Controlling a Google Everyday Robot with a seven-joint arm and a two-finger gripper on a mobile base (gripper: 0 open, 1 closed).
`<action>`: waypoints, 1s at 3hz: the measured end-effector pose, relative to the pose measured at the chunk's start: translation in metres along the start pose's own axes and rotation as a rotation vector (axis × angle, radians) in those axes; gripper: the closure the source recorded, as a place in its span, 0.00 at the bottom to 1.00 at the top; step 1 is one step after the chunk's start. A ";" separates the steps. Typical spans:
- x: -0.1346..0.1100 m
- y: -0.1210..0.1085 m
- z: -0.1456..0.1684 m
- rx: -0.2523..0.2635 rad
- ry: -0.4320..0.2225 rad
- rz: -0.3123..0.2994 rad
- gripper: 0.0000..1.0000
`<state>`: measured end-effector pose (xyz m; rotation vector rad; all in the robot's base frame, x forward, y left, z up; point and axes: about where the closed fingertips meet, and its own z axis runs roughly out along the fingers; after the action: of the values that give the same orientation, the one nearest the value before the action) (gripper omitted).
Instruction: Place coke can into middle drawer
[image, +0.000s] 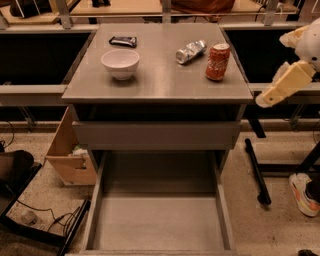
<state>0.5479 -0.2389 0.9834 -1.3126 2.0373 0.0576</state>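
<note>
Camera view, end effector (281, 87) near cylindrical coke can (217, 61)

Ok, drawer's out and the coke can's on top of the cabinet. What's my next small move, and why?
Probably bring the claw left toward the coke can. The can stands upright near the right edge of the cabinet top, ungripped, and the claw hangs off to the right of the cabinet, apart from it. The middle drawer is already pulled out, so grasping comes first.

End effector (266, 99) right of coke can (218, 61)
</note>
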 end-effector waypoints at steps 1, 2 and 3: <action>-0.014 -0.026 0.005 0.123 -0.066 0.082 0.00; -0.029 -0.037 0.012 0.268 -0.051 0.132 0.00; -0.034 -0.045 0.023 0.405 -0.036 0.150 0.00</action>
<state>0.6046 -0.2253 0.9998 -0.9009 1.9830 -0.2494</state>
